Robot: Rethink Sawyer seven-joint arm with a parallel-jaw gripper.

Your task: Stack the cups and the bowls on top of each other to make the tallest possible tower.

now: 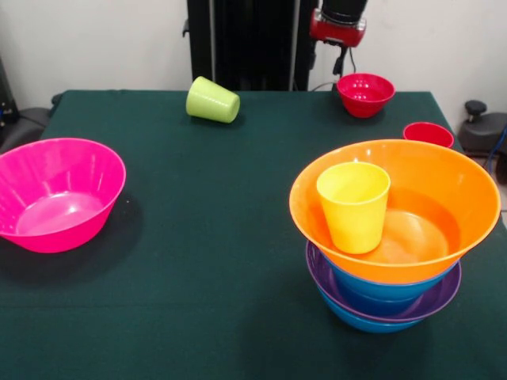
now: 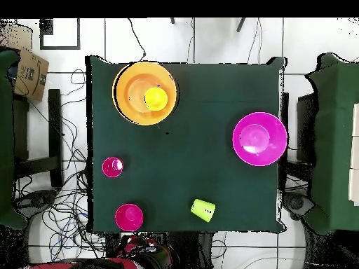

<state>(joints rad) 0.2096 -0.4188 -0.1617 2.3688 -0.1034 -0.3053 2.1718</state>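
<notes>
1. State: the tower (image 1: 394,237) stands near one corner of the counter (image 1: 214,237): blue and purple bowls nested at the bottom, the wide orange bowl (image 1: 444,178) above them, and the yellow cup (image 1: 353,206) upright inside the orange bowl, off centre.
2. Hand (image 1: 339,28): its red and black housing shows, above the small red bowl (image 1: 365,93), well behind the tower. Whether it is open cannot be told, but it has hold of nothing.
3. Loose parts: the red cup (image 1: 428,133) just behind the tower; the lime green cup (image 1: 212,100) on its side, far from the tower; the large pink bowl (image 1: 57,192) across the counter.
4. Recommended step: grip the small red bowl by its rim and lower it squarely over the yellow cup.
5. Caution: the cup's offset position probably makes tipping likely; release slowly.
</notes>
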